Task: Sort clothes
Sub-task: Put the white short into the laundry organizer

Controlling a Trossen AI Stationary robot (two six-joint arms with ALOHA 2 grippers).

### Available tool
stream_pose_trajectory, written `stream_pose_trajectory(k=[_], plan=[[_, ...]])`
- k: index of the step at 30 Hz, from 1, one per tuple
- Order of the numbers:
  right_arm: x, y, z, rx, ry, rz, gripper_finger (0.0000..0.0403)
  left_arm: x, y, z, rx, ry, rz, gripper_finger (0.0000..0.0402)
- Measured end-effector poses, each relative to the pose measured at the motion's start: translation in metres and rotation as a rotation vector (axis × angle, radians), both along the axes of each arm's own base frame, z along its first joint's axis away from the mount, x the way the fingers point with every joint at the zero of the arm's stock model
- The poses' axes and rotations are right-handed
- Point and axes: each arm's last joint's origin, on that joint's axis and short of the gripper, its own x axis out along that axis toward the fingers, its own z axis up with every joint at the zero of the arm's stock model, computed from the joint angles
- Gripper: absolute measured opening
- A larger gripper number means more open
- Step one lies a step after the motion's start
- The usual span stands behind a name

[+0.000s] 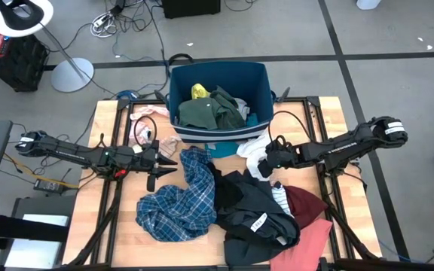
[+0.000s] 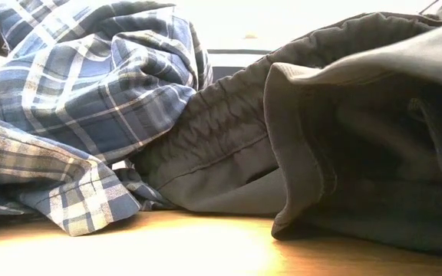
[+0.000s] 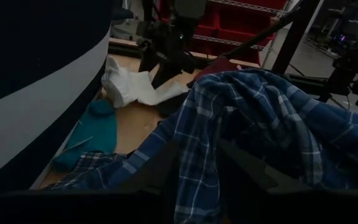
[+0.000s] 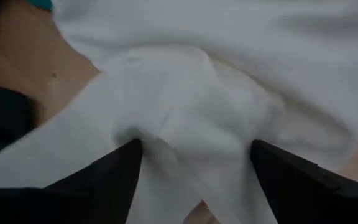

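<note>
Right gripper [image 1: 266, 159] sat low over the white garment [image 1: 255, 153], its two dark fingers [image 4: 114, 174] spread apart and pressed down into the cloth, a fold of white bunched between them; whether they had pinched it tight could not be told. White garment lay at roughly 1 to 2 o'clock from table centre, just below the navy bin [image 1: 218, 99], touching the bin's front corner. A teal piece [image 3: 95, 130] lay on the bare wood beside the bin wall, close to the white cloth.

Left gripper [image 1: 159, 162] was at about 9 o'clock, fingers parted, tips at the edge of the blue plaid shirt [image 1: 179, 199]; nothing was held between them. Plaid shirt spread from centre toward 7 o'clock, heaped high in the low view.

Black and dark grey garments [image 1: 255, 207] piled at 5 o'clock, overlapping the plaid's right edge. Maroon cloth [image 1: 307, 202] and a salmon pink piece [image 1: 315, 239] lay farther toward 4 and 5 o'clock at the table edge. A pale pink item [image 1: 139, 132] lay at 10 o'clock near the left arm.

Inside the bin at 12 o'clock: a dark green garment [image 1: 209, 113] and a yellow piece [image 1: 199, 92] behind it.
</note>
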Motion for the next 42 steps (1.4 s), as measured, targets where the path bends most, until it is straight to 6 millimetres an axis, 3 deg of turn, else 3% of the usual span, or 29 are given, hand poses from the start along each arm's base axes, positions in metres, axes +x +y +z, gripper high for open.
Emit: stream_pose_trajectory(k=[3, 5, 11, 13, 17, 21, 29, 36, 42], plan=[[-0.003, 0.001, -0.004, 0.022, 0.017, 0.0, 0.028, 0.0, 0.0, 0.0, 0.0, 0.0, 0.0, 0.0113], [-0.004, 0.002, -0.004, 0.022, 0.024, 0.006, 0.0242, 0.0, 0.0, 0.0, 0.0, 0.0, 0.0, 0.0113], [-0.004, 0.005, -0.004, 0.026, 0.019, 0.021, 0.0048, 0.0, 0.0, 0.0, 0.0, 0.0, 0.0, 0.0113], [-0.002, 0.006, -0.002, 0.031, 0.007, 0.025, 0.0018, 0.0, 0.0, 0.0, 0.0, 0.001, 0.0, 0.0113], [0.009, 0.008, 0.015, 0.035, -0.002, 0.066, 0.0024, 0.0, 0.0, 0.0, 0.0, 0.002, 0.0, 0.0113], [0.019, 0.01, 0.048, -0.004, 0.038, 0.123, 0.0009, 0.0, 0.0, 0.0, 0.001, 0.004, 0.0, 0.0113], [0.038, 0.021, 0.144, -0.178, 0.019, 0.204, 0.0007, 0.0, 0.0, 0.0, 0.0, -0.002, 0.0, 0.0113], [0.043, 0.026, 0.227, -0.348, -0.137, 0.262, 0.0007, 0.0, 0.0, 0.0, -0.021, -0.003, 0.004, 0.0113], [0.051, 0.021, 0.274, -0.554, -0.207, 0.255, 0.0007, 0.0, 0.0, 0.001, -0.021, -0.007, 0.004, 0.0113]])
